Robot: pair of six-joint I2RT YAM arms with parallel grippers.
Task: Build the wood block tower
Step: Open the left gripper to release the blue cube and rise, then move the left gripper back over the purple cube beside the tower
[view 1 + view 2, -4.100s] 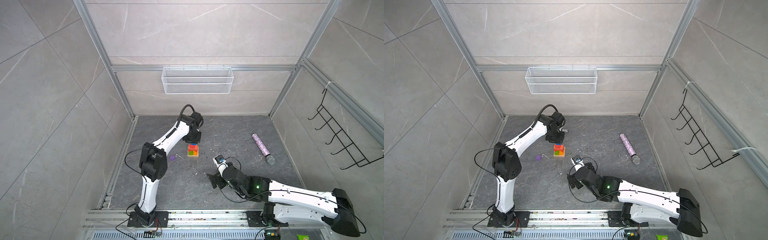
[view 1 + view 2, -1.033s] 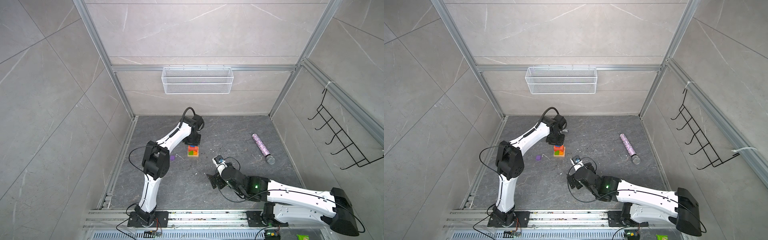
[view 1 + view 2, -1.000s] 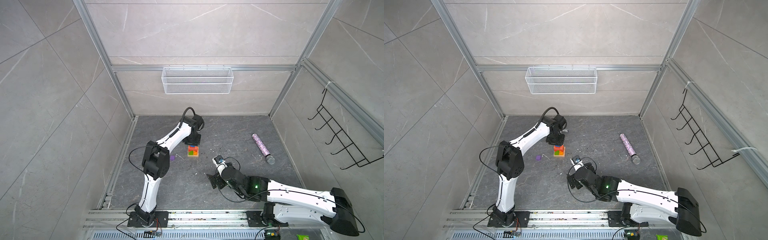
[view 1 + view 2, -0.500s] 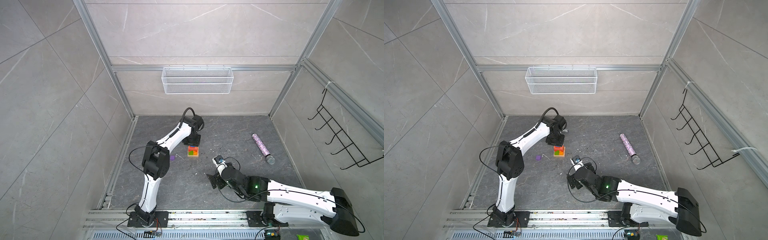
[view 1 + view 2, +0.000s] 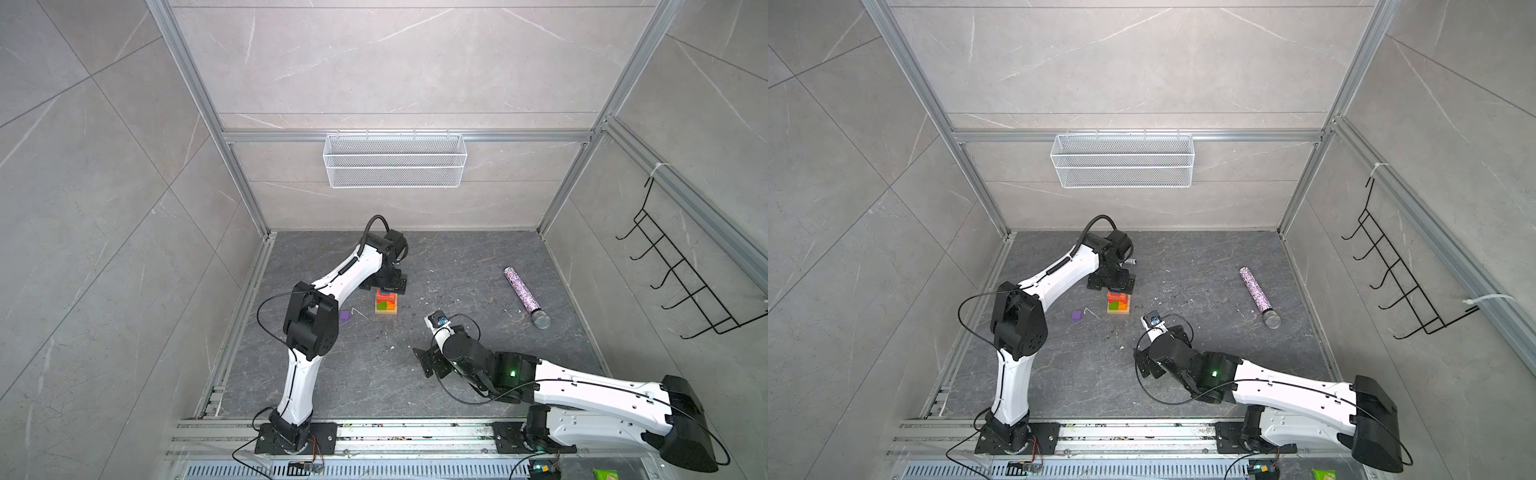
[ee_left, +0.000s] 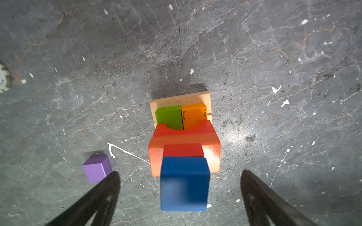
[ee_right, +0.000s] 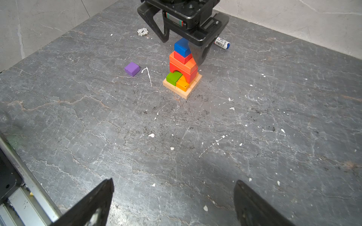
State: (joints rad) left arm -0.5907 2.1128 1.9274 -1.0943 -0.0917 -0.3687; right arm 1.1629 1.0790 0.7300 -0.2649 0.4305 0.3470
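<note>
The tower [image 5: 386,302] [image 5: 1118,303] stands mid-floor: a tan base [image 6: 180,99], green [image 6: 169,117] and orange [image 6: 194,115] blocks, a red-orange arch [image 7: 184,67], a small red block, and a blue cube [image 6: 184,184] [image 7: 181,49] on top. My left gripper [image 6: 180,172] [image 5: 388,286] hangs open over the tower, one finger on each side of the blue cube and clear of it. A purple cube [image 6: 97,169] [image 7: 132,68] [image 5: 344,316] lies on the floor just left of the tower. My right gripper [image 7: 174,181] [image 5: 428,361] is open and empty, low over bare floor nearer the front.
A glittery microphone [image 5: 523,297] lies at the right. A marker pen [image 7: 222,43] lies behind the tower and a poker chip [image 7: 142,31] to the left of it. A wire basket [image 5: 395,160] hangs on the back wall and a black hook rack [image 5: 681,282] on the right wall.
My left gripper has opened and let go of the blue cube, which now rests on top of the tower. The right arm has not moved.
</note>
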